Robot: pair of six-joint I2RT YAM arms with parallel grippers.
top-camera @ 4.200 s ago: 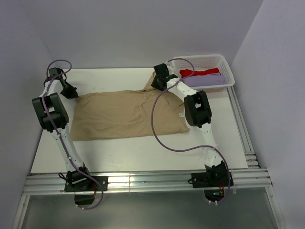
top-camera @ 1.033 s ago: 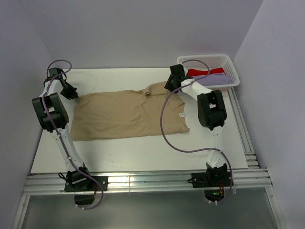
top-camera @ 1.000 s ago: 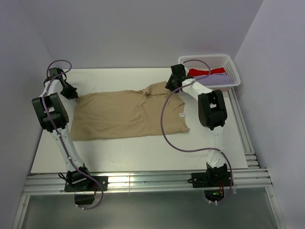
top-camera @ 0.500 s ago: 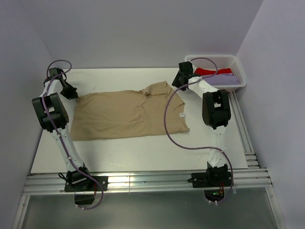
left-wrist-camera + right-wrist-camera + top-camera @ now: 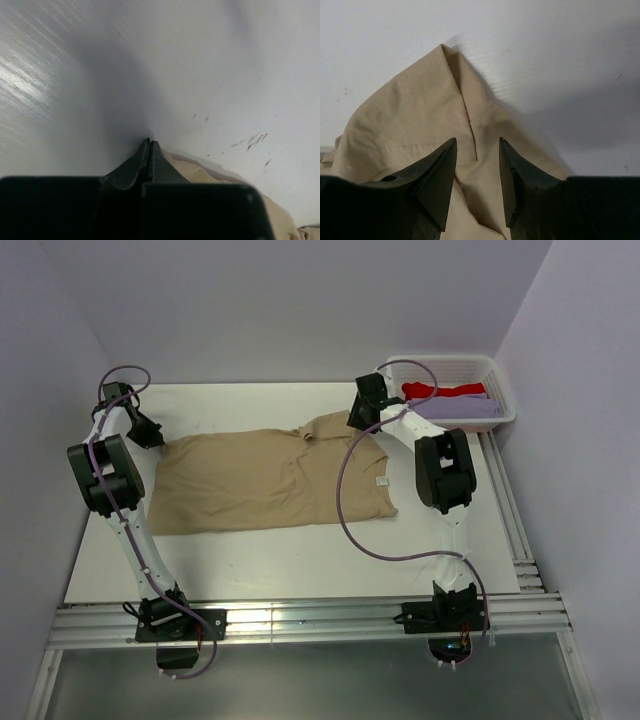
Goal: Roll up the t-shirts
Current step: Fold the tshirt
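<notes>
Tan t-shirt point(image 5: 260, 480) lies flat mid-tabletop point(image 5: 300, 550). At its left edge the left fingers point(image 5: 136, 167) are closed, tips down; can't tell if cloth is pinched. Over the far-right sleeve point(image 5: 420, 115) the right fingers point(image 5: 437, 175) stand apart, gripping nothing. The basket point(image 5: 505, 405) at far right holds a red tee point(image 5: 455, 391) and a lavender tee point(image 5: 470, 408).

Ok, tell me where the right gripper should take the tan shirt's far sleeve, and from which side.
Probably the sleeve near its pointed tip, coming down from above on the basket side. It lies spread on the table with a fold line running from the tip, and the right gripper, open, straddles that line.
</notes>
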